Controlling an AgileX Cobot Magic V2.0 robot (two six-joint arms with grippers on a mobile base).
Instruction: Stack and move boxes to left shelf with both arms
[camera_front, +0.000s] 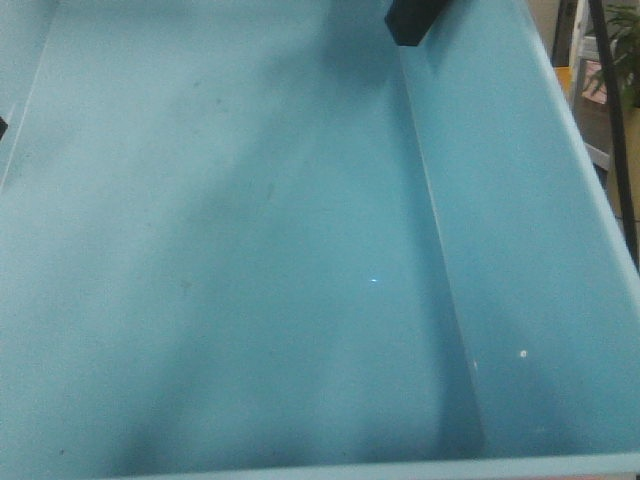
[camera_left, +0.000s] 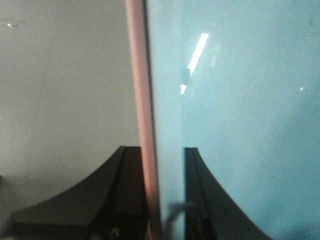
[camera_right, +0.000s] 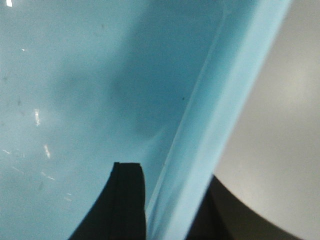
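Note:
The teal box (camera_front: 250, 250) fills the front view; I look down into its bare inside. In the left wrist view its wall (camera_left: 240, 100) sits inside the pink box, of which only a rim edge (camera_left: 141, 100) shows. My left gripper (camera_left: 157, 148) has one black finger outside the pink rim and one inside the teal wall, shut on both. My right gripper (camera_right: 170, 170) straddles the teal box's opposite wall (camera_right: 220, 110), one finger inside (camera_right: 125, 200), one outside, shut on it. Its inner finger also shows in the front view (camera_front: 410, 20). The left shelf is out of view.
A thin black cable (camera_front: 615, 130) runs down past the teal box's right rim. A green plant (camera_front: 625, 60) and pale furniture stand beyond it at the top right. Grey floor (camera_left: 60, 90) shows beside the pink rim.

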